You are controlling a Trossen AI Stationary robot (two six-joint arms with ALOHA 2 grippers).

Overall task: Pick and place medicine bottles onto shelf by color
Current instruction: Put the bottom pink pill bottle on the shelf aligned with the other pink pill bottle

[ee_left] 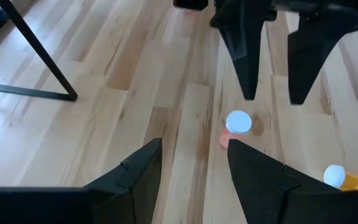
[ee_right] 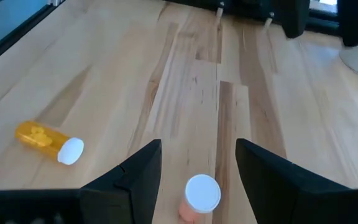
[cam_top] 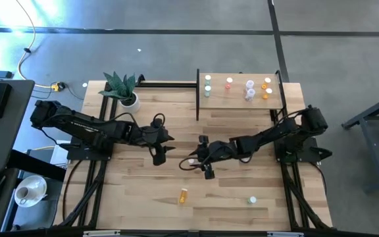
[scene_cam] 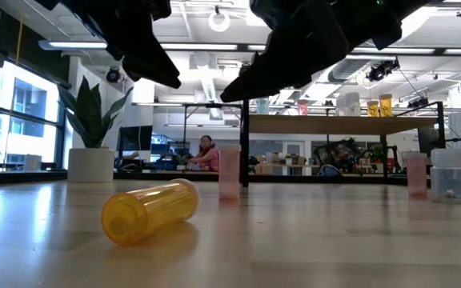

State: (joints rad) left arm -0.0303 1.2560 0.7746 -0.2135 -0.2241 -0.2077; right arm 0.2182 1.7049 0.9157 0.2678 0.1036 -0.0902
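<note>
Right gripper hangs low over the middle of the table, fingers about half open and holding nothing. A pink bottle stands upright on the wood right under the gap between them. Can't tell if either finger touches it, but the low view shows both grippers up in the air above the bottles.

Left gripper comes in from the other side and faces the right one across that same pink bottle. It's partly open too and has nothing in it. The bottle sits just past its fingertips, closer to one finger than the other.

Shelf is at the back right of the table, up on its black posts. It already has bottles sorted in a row:
- two green bottles at the left end
- one pink shelf bottle next to those
- two white bottles after that
- two orange shelf bottles at the right end

Plant in a white pot sits at the back left, well away from the shelf.

Orange bottle lies on its side near the front edge, apart from both grippers. A greenish bottle stands farther right along the front.
</note>
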